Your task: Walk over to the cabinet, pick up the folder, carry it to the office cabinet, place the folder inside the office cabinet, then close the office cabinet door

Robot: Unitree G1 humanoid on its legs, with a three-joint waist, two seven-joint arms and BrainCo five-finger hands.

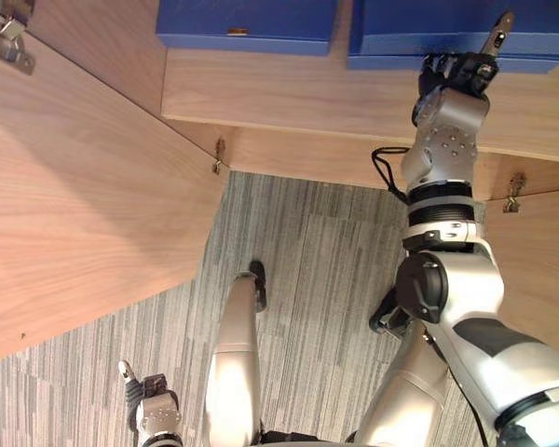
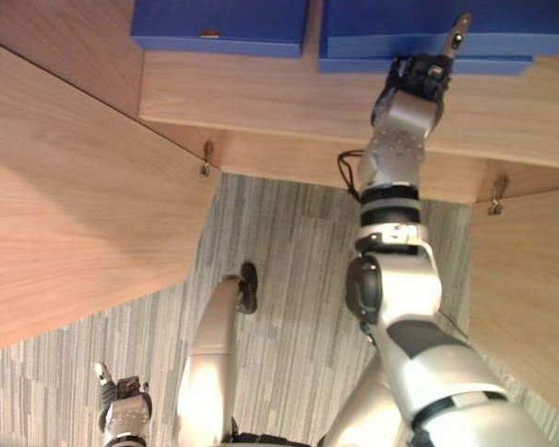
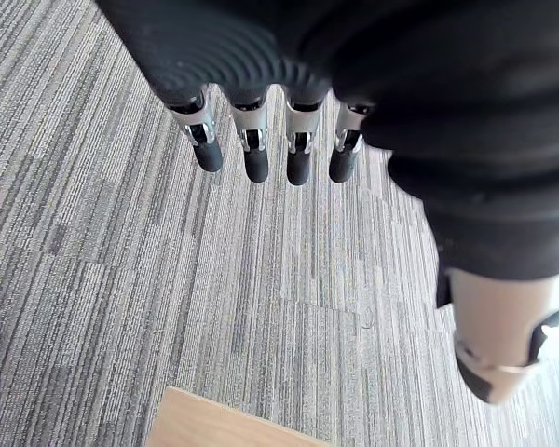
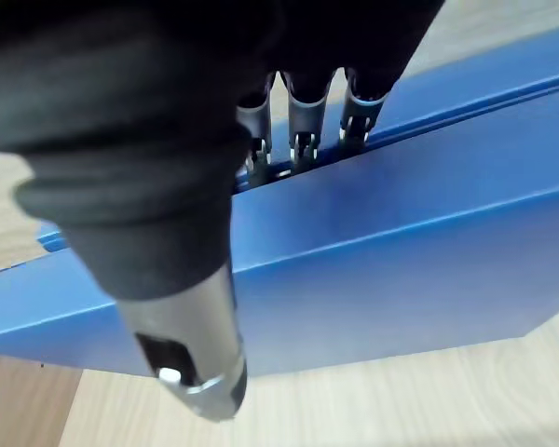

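Blue folder (image 1: pixel 419 28) on wooden shelf (image 1: pixel 289 93), right hand (image 1: pixel 456 74) at its edge, second folder (image 1: pixel 247 23) beside, left hand (image 3: pixel 253 154) slack.

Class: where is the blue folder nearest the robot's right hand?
In the left eye view the blue folder lies top right on the wooden shelf, right of a second blue folder, with the right hand at its near edge.

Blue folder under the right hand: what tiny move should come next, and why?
Probably grip the right blue folder and draw it off the wooden shelf: the right hand sits on its near edge, the folder lies there, the left hand hangs idle.
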